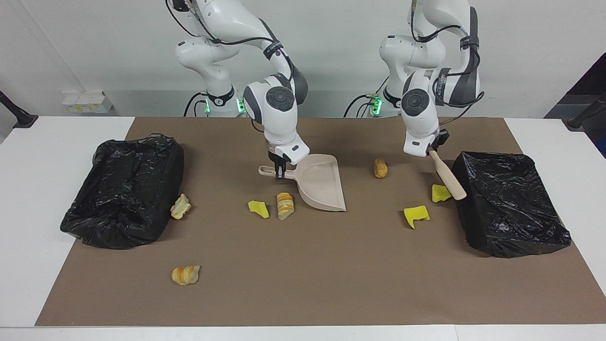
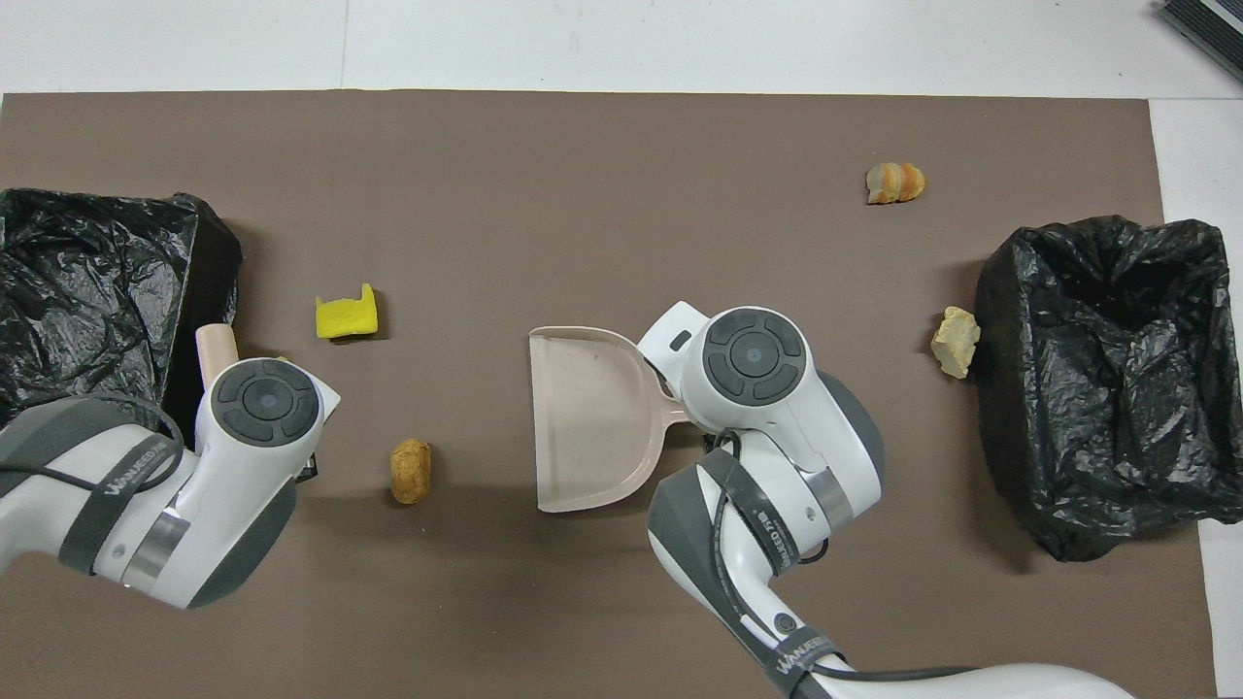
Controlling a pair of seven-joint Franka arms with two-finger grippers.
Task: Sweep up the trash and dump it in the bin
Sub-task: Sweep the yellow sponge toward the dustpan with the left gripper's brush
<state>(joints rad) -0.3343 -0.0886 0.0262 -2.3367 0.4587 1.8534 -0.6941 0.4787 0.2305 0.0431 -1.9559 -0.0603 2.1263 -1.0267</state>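
Observation:
Several bits of trash lie on the brown mat: yellow sponge chunks (image 1: 258, 208) (image 1: 416, 214) (image 1: 440, 193) and bread lumps (image 1: 284, 205) (image 1: 380, 167) (image 1: 180, 206) (image 1: 185, 274). My right gripper (image 1: 280, 173) is shut on the handle of the beige dustpan (image 1: 322, 187) (image 2: 592, 417), whose mouth faces the left arm's end of the table. My left gripper (image 1: 432, 150) is shut on the beige brush (image 1: 447, 177). The brush slants down beside the bin (image 1: 509, 203), over one sponge chunk. In the overhead view the arms hide both grippers.
Two black-lined bins stand on the mat, one at each end (image 1: 125, 189) (image 2: 1107, 379) (image 2: 97, 291). A bread lump (image 2: 955, 340) lies against the bin at the right arm's end. The mat (image 1: 307, 284) ends at white table on all sides.

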